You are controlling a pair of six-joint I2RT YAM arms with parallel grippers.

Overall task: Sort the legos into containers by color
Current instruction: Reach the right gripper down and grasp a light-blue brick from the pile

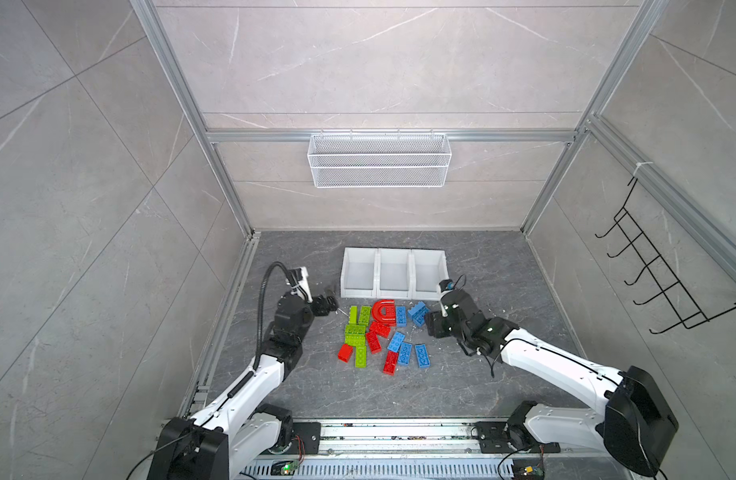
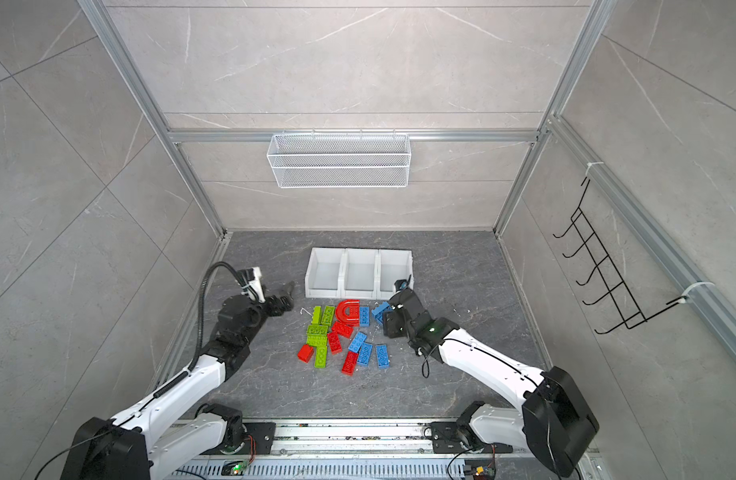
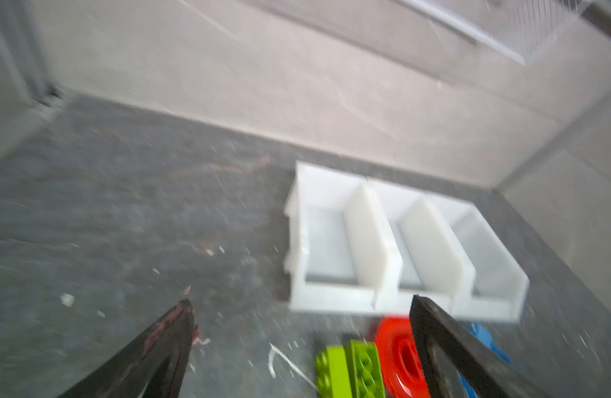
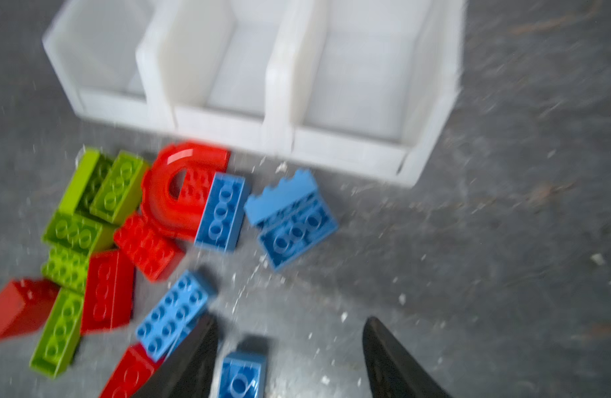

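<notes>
- Legos [image 1: 382, 336] sit in one loose cluster on the dark marbled desk [image 1: 316, 395], just near of the containers [image 1: 393, 252]; every lego in view lies on the desk.
- Containers are three white bins joined in a row, toward the far side of the desk, low lips facing near.
- Green bricks [image 1: 358, 328] take the left of the cluster, blue bricks [image 1: 403, 353] the right, and red bricks [image 1: 374, 341] run through the middle.
- Red arch [image 1: 383, 311] lies flat at the far edge of the cluster, just beside the middle bin's lip; cannot tell if it touches.
- Blue pair [image 1: 418, 312] sits at the far right of the cluster, one brick leaning on the other, close to the right gripper [image 4: 290, 322].
- Left gripper [image 3: 301, 300]: jaws wide apart, gripping nothing, just left of the cluster, near the left bin's near corner.
- Right gripper: jaws partly apart, nothing gripped, at the right edge of the cluster; the right wrist view shows a single blue brick [image 4: 242, 375] between the fingers, with a gap on one side.
- Both wrist views are blurred.
- Wire basket [image 1: 378, 160] hangs on the far wall, hook rack [image 1: 657, 270] on the right wall.
</notes>
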